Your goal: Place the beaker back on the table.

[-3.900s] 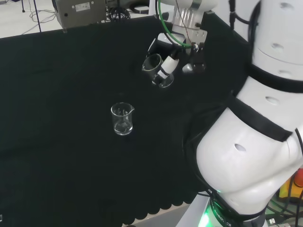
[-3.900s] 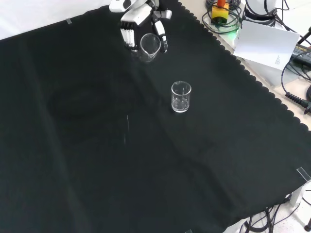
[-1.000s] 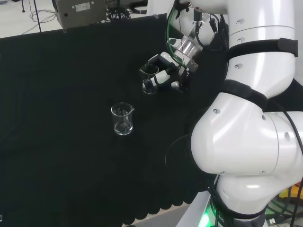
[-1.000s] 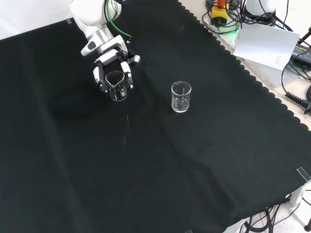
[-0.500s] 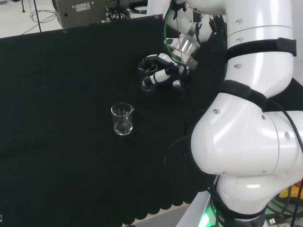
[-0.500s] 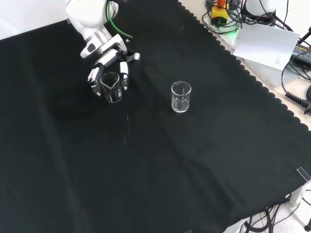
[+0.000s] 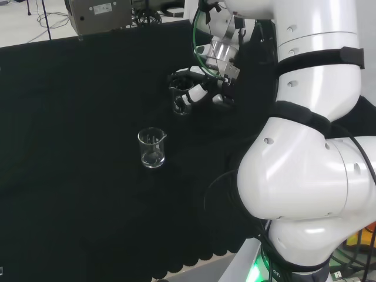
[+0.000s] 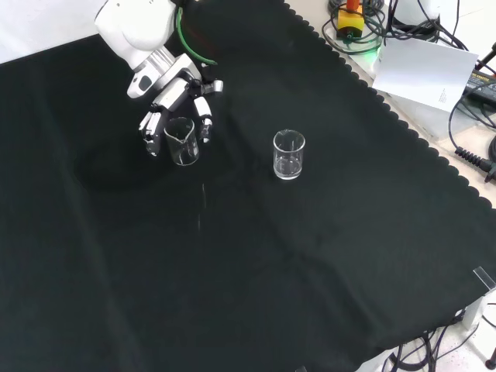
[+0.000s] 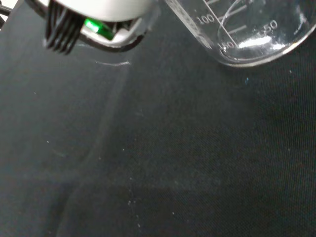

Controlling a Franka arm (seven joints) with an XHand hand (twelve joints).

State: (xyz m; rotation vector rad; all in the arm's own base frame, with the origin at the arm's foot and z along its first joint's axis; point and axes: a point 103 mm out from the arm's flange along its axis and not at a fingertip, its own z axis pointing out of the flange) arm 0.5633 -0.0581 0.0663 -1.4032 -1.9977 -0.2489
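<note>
Front view puts your hand fingers spread around the upright beaker, apparently resting on the black cloth, well left of a second beaker. Placement looks done; withdrawal remains.

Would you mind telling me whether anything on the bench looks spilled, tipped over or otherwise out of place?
Nothing stands out. The beaker at the hand stands upright on the black cloth, and the second beaker also stands upright, apart from it. Both look empty, with no spill showing.
</note>
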